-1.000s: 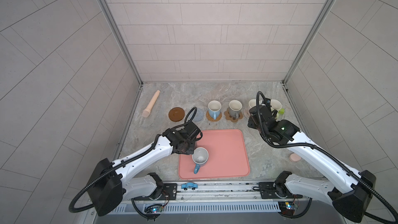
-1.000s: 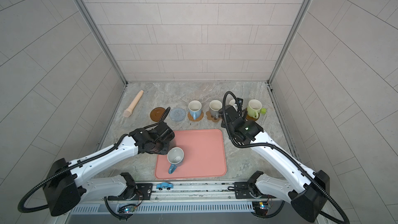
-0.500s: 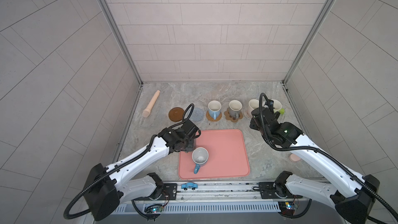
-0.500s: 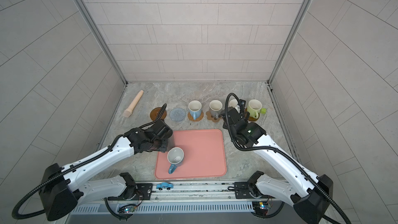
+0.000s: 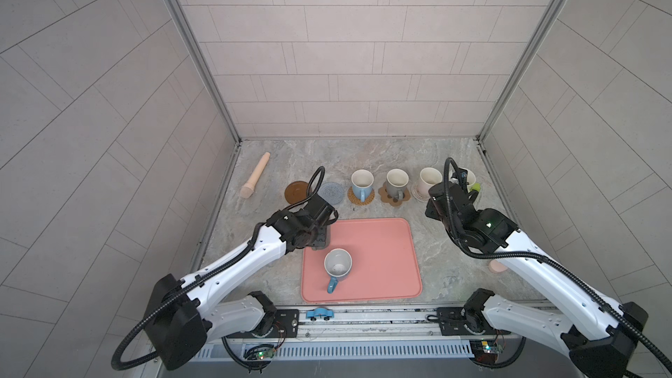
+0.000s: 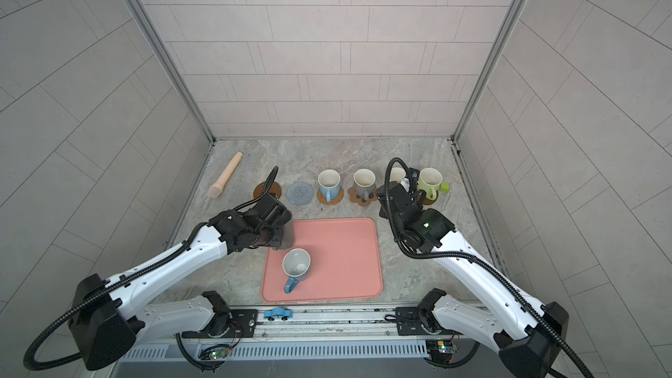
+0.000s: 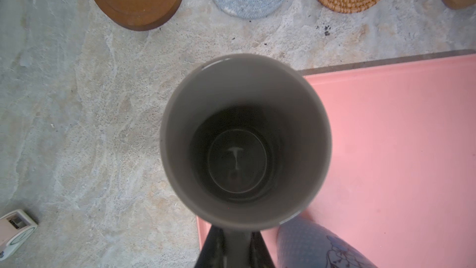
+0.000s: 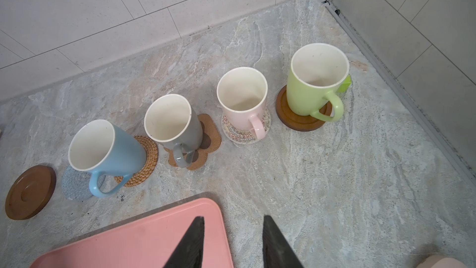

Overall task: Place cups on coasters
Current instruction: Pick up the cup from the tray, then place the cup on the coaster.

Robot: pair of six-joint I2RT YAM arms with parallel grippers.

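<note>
— So, what is the left gripper (image 7: 233,246) doing?

— It is clenching on the near side of the tall dark grey ceramic mug (image 7: 231,86), with its fingers pressing together just under the rim. The handle is hiding beneath them. The mug is standing upright over the far left corner of the large pink rectangular tray (image 5: 381,260), partly over the marble tabletop (image 5: 363,154). Whether its base is touching down, I cannot tell.

— And the right gripper (image 8: 231,243)?

— Its fingers are standing apart with nothing between them. It is hovering near the tray's far right corner, facing the row of mugs.

— How is that row looking?

— Going left to right along the far side, a bare brown wooden disc (image 5: 296,190) and a bare grey-blue crochet round (image 5: 331,192) are lying side by side. Next, the light blue ceramic mug (image 5: 362,181) is sitting on the tan rattan round (image 5: 360,198). After it, the grey ceramic mug (image 5: 397,181) is sitting on the brown paw-shaped mat (image 5: 394,200). The pink ceramic mug (image 5: 430,180) is sitting on the cream woven round (image 5: 417,193), and the light green ceramic mug (image 6: 429,180) on a second brown wooden disc (image 8: 291,119). All four are standing upright.

— Is anything sitting on the tray?

— The pale grey ceramic mug with a blue handle (image 5: 338,265) is standing upright on its near left part, close beside the dark mug, with its handle pointing near.

— Anything else?

— A pale wooden pestle-shaped stick (image 5: 255,180) is lying at the far left. A small plain pink disc (image 5: 496,267) is lying at the right, partly under the right arm.
</note>
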